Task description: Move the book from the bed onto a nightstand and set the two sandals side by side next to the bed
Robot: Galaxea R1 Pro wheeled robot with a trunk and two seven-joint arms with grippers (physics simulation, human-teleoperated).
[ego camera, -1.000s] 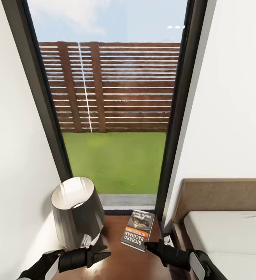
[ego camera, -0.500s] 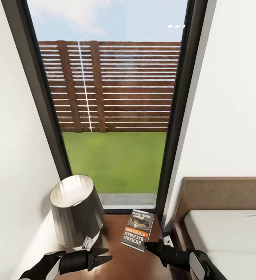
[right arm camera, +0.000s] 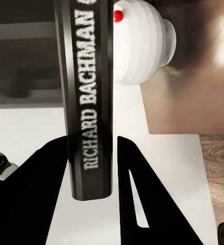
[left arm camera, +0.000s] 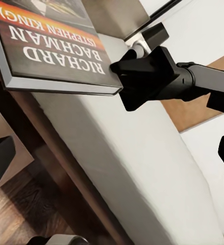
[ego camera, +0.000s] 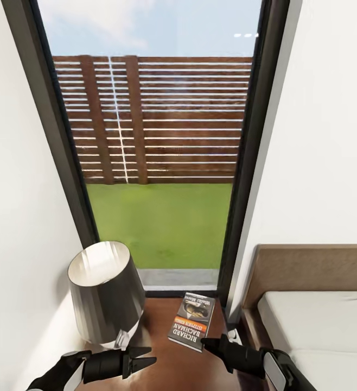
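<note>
While lettered "RICHARD BACHMAN", the book (ego camera: 192,321) is held above the nightstand (ego camera: 167,369), carried along since before. Right gripper (ego camera: 206,343) clamps its corner; left gripper (ego camera: 148,359) hangs spread, holding nothing.

Book (ego camera: 192,321) held up over nightstand (ego camera: 162,364) w/ right gripper (ego camera: 206,343) at edge.

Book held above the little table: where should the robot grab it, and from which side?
Best at the thin near edge of the book, by the word RICHARD. It is held cover up above the nightstand, so pinching from above would find nothing to squeeze. Come in low from the robot's own side, as the right hand does, one finger on each side of that edge. The lamp crowds the left.
</note>
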